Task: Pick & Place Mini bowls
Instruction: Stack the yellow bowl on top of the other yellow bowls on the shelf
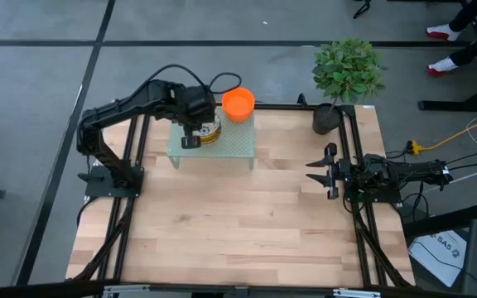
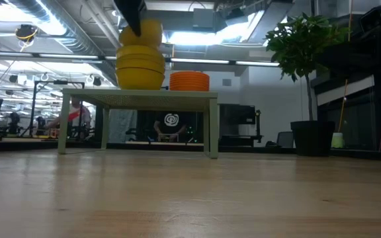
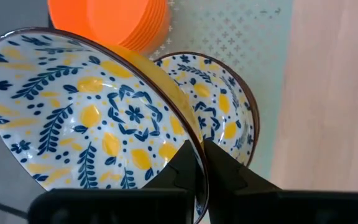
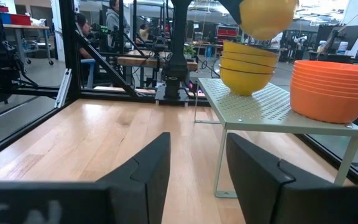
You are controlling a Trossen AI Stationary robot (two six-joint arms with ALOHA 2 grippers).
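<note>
The left hand (image 3: 201,165) is pinching the rim of a tilted white bowl with blue-and-yellow floral pattern (image 3: 86,118), raised just above the stack of matching bowls (image 3: 219,112) on the pale green perforated stand (image 1: 234,141) near the worktop's (image 1: 238,215) far edge. A stack of plain orange plastic bowls (image 1: 238,104) sits beside it. The right hand (image 1: 328,171) waits, spread, at the right edge.

My left end effector (image 1: 191,136) hangs over the patterned bowls (image 1: 209,131) on the small stand (image 1: 234,142), beside the orange bowls (image 1: 238,104); my right end effector (image 1: 321,171) waits near the counter's (image 1: 238,223) right edge.
</note>
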